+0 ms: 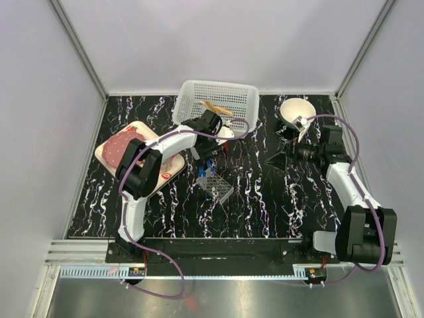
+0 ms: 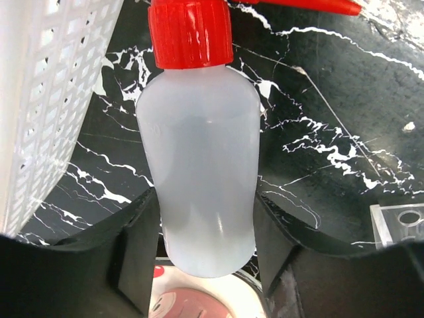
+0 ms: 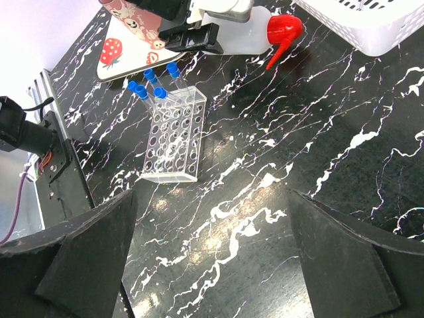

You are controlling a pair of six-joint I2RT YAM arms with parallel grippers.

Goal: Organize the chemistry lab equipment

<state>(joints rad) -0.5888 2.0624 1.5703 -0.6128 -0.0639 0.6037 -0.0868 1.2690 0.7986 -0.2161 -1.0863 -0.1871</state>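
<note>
- the left pincer (image 2: 205,232) is clamped on the red-capped bottle (image 2: 199,159), its fingers (image 2: 136,255) pressed against both sides of the translucent body.
- the bottle is held on its side just beside the white basket (image 2: 46,99); whether it touches the table (image 3: 318,152) cannot be told.
- the right pincer (image 3: 212,218) is spread wide apart above bare table, with nothing gripped.
- the tube rack (image 3: 173,136) is seen on the table between the two arms, near the bottle.
- blue-capped test tubes (image 3: 156,83) are seated at the rack's end nearest the strawberry-print tray (image 3: 126,50).
- thin wooden sticks (image 1: 215,107) are seen lying in the basket.
</note>
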